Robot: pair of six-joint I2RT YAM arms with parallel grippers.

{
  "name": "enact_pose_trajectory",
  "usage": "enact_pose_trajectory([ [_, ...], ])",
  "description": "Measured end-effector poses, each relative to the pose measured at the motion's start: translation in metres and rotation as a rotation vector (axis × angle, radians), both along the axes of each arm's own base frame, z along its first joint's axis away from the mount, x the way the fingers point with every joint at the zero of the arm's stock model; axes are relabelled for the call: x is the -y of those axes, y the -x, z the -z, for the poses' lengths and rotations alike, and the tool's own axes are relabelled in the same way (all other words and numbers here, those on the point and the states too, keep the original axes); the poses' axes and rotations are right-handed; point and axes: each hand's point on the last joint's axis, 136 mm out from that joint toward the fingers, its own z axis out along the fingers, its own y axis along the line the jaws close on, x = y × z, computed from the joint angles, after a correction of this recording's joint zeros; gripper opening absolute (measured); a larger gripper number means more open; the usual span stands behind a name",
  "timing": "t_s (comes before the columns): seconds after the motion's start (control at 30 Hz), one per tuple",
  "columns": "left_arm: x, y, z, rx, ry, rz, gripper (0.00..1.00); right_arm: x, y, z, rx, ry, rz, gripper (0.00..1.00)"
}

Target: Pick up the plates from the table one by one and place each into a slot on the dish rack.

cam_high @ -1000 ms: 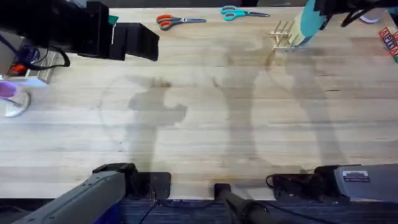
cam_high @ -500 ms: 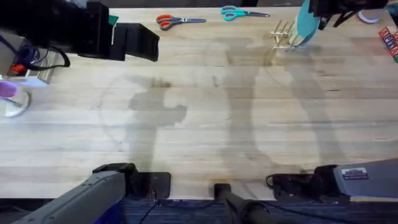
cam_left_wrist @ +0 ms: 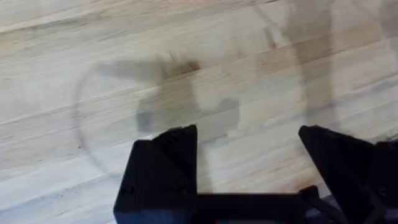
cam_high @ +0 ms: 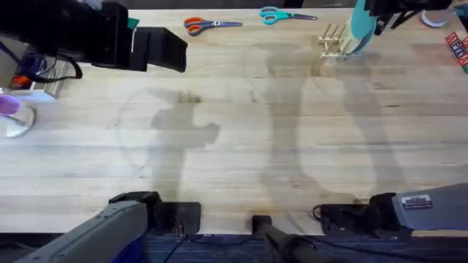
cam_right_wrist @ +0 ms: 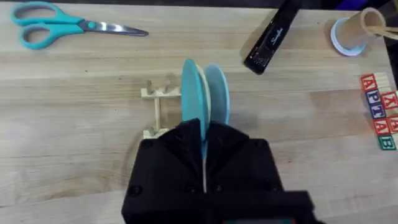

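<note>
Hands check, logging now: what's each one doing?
Left hand: open, empty, above the table.
Right hand: shut on the turquoise plate, at the dish rack.

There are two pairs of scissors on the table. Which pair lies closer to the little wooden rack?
The turquoise-handled scissors lie closer to the dish rack. The orange-handled scissors sit farther along the table's far edge, away from it.

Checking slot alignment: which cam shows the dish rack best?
Right wrist: the dish rack sits close, pegs and base visible beside the upright turquoise plate. Overhead shows it small and far off. Left wrist view faces bare table.
</note>
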Motion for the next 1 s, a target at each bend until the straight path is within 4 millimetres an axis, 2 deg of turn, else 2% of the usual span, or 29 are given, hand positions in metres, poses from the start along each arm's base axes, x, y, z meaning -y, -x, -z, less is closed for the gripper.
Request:
enact_pose_trajectory([
  [0.2, 0.0, 0.0, 0.0, 0.0, 0.0, 0.0, 0.995, 0.002, -0.001, 0.0, 0.002, 0.0, 0.005, 0.028],
  [0.67, 0.0, 0.001, 0.0, -0.003, 0.0, 0.0, 0.995, -0.002, -0.014, 0.037, -0.059, -0.021, -0.016, 0.028],
  [1.0, 0.0, 0.001, 0.001, -0.006, 0.0, 0.0, 0.995, -0.002, -0.023, 0.03, -0.013, -0.021, -0.017, 0.026],
])
